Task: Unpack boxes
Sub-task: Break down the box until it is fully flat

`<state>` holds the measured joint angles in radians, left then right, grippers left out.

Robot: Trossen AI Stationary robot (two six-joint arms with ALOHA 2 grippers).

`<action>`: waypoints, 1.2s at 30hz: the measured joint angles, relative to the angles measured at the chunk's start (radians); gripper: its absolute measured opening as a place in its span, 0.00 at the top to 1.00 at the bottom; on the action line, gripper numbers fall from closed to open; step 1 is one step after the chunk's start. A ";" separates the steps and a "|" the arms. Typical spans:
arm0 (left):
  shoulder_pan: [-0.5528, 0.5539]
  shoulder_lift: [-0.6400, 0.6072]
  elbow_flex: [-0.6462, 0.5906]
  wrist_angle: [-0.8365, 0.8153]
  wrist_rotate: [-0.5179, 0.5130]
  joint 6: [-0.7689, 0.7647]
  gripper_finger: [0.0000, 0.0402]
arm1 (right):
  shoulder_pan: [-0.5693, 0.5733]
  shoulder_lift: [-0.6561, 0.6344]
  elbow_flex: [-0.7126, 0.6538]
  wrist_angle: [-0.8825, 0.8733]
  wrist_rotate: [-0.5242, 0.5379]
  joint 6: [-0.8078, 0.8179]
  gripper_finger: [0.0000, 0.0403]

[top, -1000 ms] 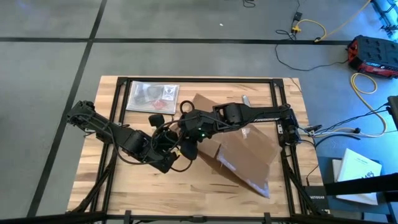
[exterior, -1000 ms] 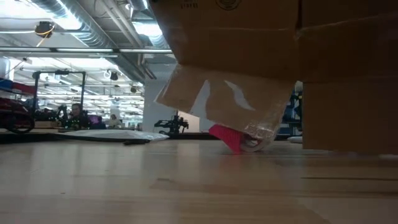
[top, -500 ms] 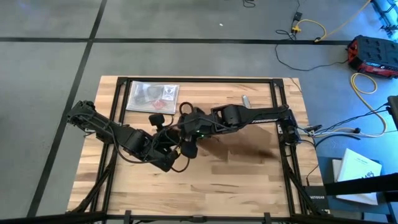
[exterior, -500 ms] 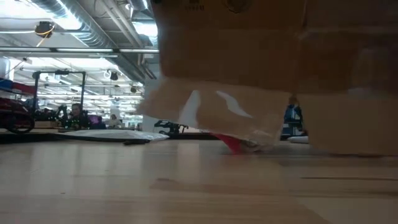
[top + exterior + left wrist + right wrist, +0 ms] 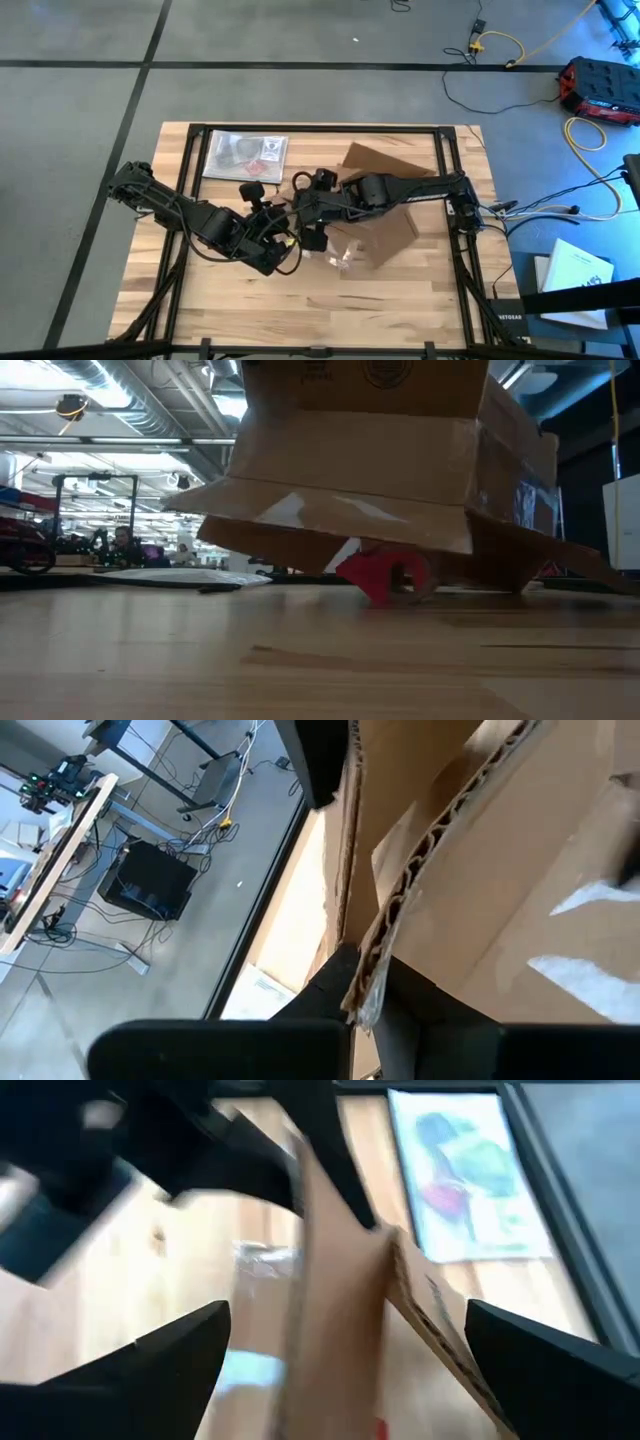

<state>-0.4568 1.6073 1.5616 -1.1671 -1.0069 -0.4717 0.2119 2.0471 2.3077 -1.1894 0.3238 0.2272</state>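
Box (image 5: 385,205) sits at three o'clock of the left claw (image 5: 283,243), clamped on its flap; right claw (image 5: 322,178) gapes apart above.

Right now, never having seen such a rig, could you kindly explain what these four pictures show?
Two dark robot arms work at a wooden table. One picture looks straight down, one looks level across the tabletop, and one comes from each wrist. The left hand is shut on a flap edge of the shallow brown cardboard box. The right hand is open, its fingers either side of the cardboard. A clear plastic bag lies at the far left, and a small red object sits under the box.
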 joint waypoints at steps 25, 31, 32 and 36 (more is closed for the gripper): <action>0.000 0.000 0.000 0.001 0.003 0.002 0.99 | 0.083 -0.018 0.000 -0.180 0.373 -0.052 0.02; -0.007 0.000 0.000 0.003 0.003 0.000 0.99 | 0.084 -0.018 0.000 -0.353 0.373 0.040 0.01; -0.007 0.000 0.000 0.002 0.003 0.000 0.99 | 0.085 -0.019 0.000 -0.362 0.372 0.051 0.01; -0.007 0.000 0.000 0.002 0.003 0.004 0.99 | 0.089 -0.025 0.000 -0.379 0.370 0.088 0.01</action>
<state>-0.4641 1.6073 1.5616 -1.1653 -1.0035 -0.4678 0.3009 2.0217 2.3081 -1.5686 0.6942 0.3151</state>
